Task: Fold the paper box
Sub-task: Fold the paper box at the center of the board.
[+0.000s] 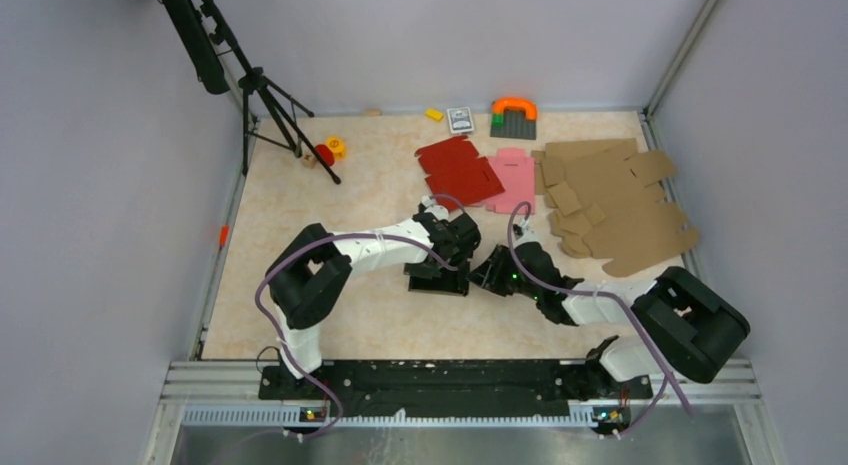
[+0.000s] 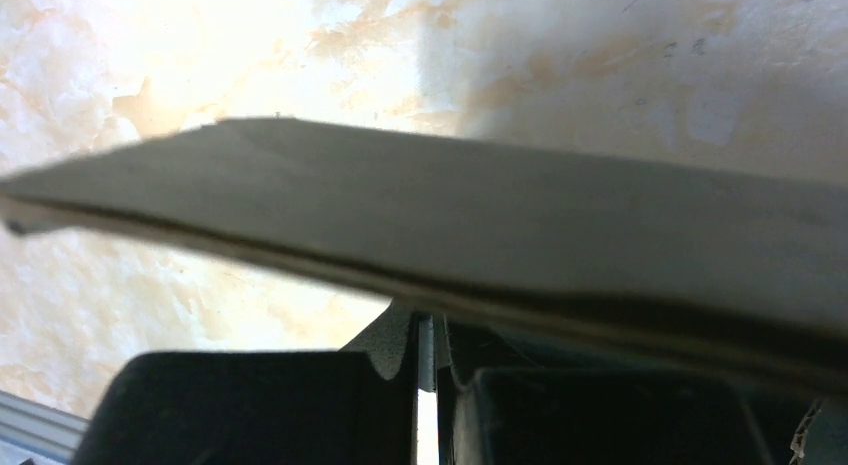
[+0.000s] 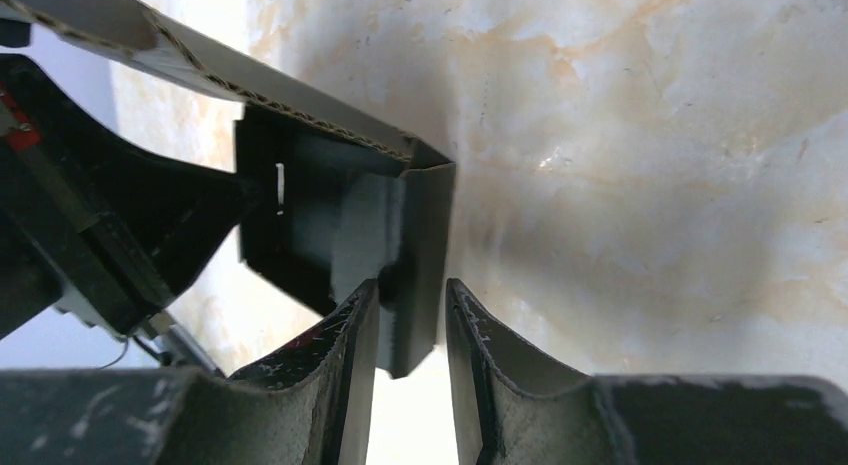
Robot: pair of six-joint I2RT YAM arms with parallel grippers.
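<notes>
1. At far left in the overhead view, a tripod (image 1: pixel 265 95) stands on the table (image 1: pixel 300 205); neither wrist camera sees it.
2. Left of centre, the left claw (image 1: pixel 447 247) reaches down onto the box (image 1: pixel 437 280), which sits mid-table just ahead of both arms. From above, its fingers are hidden.
3. The left wrist view shows them. The fingers (image 2: pixel 250 405) are pressed together but for a sliver of light. They reach down behind a dark box panel that slants across the frame.
4. Just right of the box, the right claw (image 1: pixel 490 275) points at its right side. Overhead, its gap is too small to judge.
5. The right wrist view settles it: the jaws stand partly open, astride an upright corner flap. Whether the pads touch it I cannot tell. This view also shows walls of the box raised, with the left claw at its far side.
6. Behind and to the right lie a red blank (image 1: pixel 458 170), a pink blank (image 1: pixel 513 180) and brown blanks (image 1: pixel 620 200), seen only from above.
</notes>
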